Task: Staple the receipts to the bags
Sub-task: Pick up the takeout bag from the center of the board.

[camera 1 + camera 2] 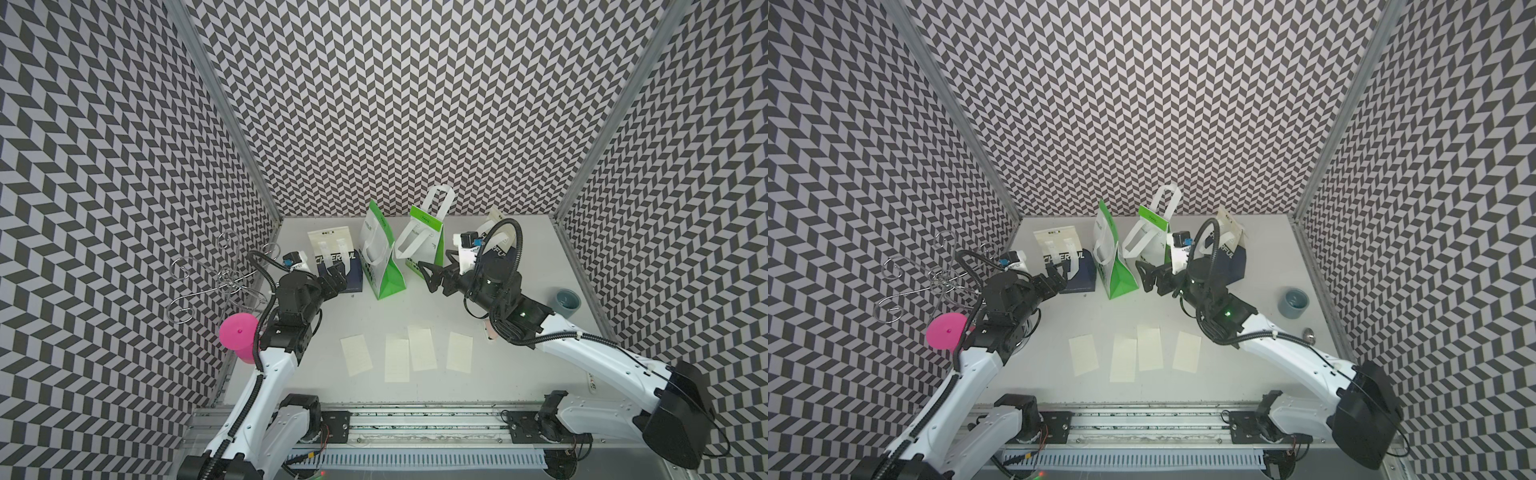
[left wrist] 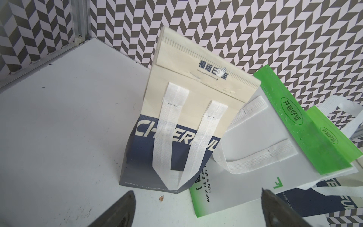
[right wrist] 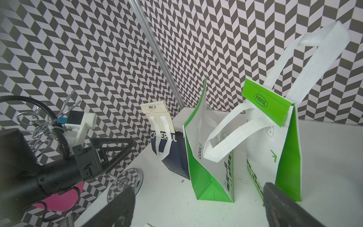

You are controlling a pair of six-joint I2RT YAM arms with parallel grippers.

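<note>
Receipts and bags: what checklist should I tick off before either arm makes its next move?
1. Left gripper fingers open, empty: ok.
2. Right gripper fingers open, empty: ok.
3. Four pale cream paper receipts flat on the white table, uncovered: ok.
4. Middle two receipts clear of each other: cannot tell.
5. Navy-and-cream paper bag and two green-and-white paper bags standing: ok.
6. Second navy-and-cream bag, partly behind the right arm, standing squarely: cannot tell.
</note>
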